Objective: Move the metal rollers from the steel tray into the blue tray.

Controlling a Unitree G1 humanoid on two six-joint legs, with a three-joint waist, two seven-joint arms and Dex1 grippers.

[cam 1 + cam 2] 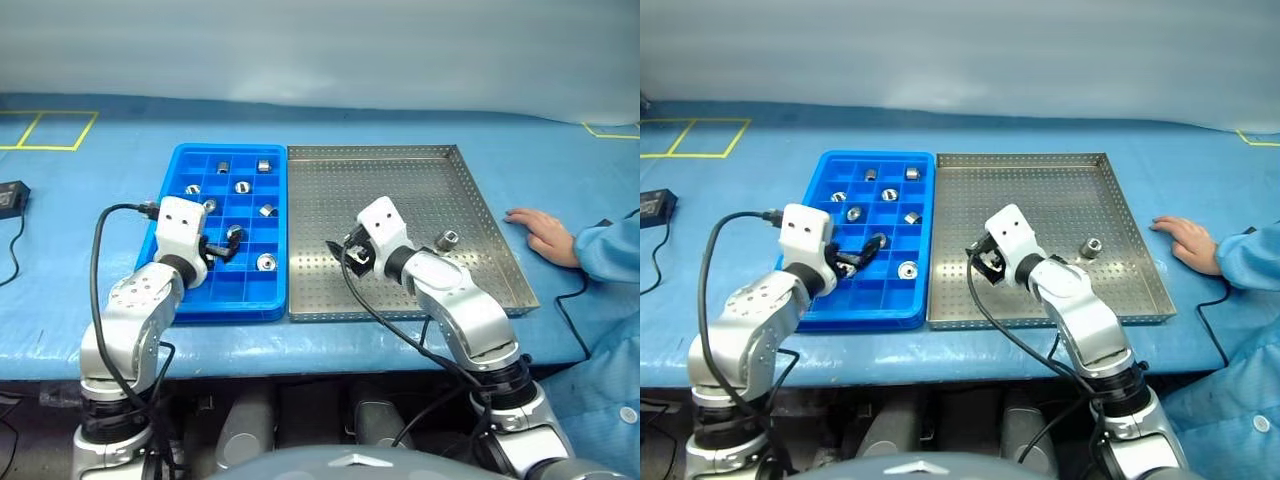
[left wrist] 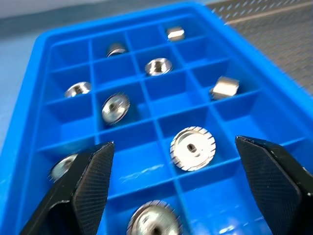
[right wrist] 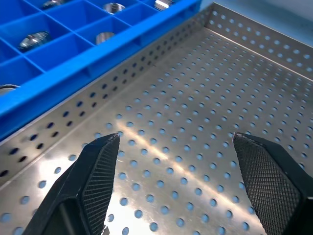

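The left gripper hung wide and empty over the blue tray among delivered rollers, while the right gripper, spread wide, hovered over the steel tray, apparently for the last roller.

Silver-grey arms, white wrist blocks, black looping cables; jaws black, seemingly cross-hatched pads.

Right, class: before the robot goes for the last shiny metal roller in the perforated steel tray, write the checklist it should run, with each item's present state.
1. Left gripper open, holding nothing, over the bright blue plastic compartment tray: ok.
2. Right gripper open, empty: ok.
3. One shiny metal roller left in the perforated steel tray, unobstructed: ok.
4. Right gripper at that roller: not ok; it hovers over bare steel tray near the blue tray.
5. Person's hand away from the steel tray: not ok; rests beside its rim.
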